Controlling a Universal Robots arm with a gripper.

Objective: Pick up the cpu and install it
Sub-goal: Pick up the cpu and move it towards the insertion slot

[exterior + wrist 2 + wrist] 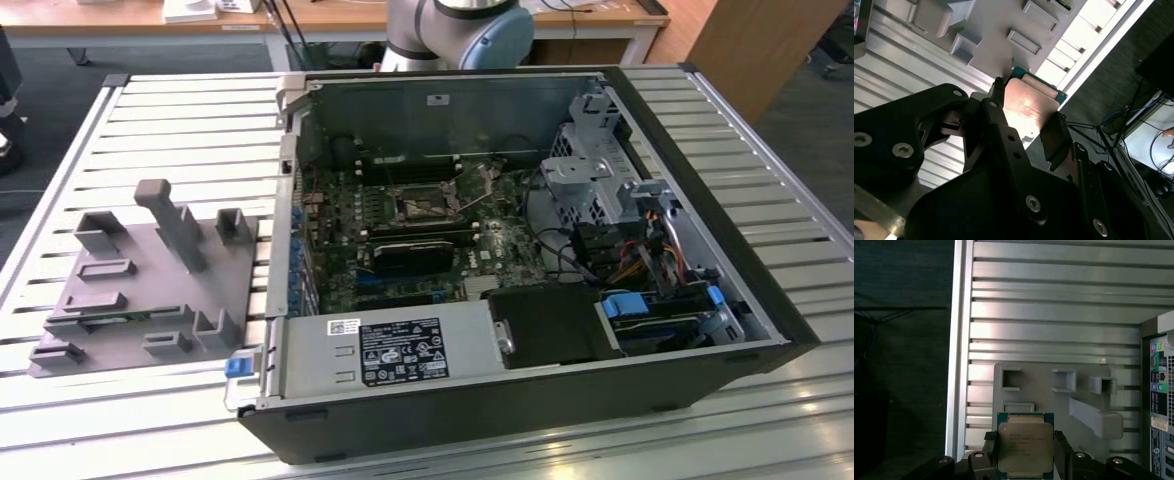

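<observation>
Gripper (1026, 111), black body foremost: its 2 jaws are set wide on opposite edges of the cpu (1025, 445), whose metal lid faces the first wrist view. The chip is held above the grey tray (1044, 400) on the slatted table (1054, 315). The open computer case (1158, 390) stands beside the tray, its socket (424, 205) well apart from the chip.

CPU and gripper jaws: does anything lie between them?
Nothing: in both wrist views the cpu sits directly in the gripper, jaws touching two opposite edges, with the grey plastic tray behind it.
</observation>
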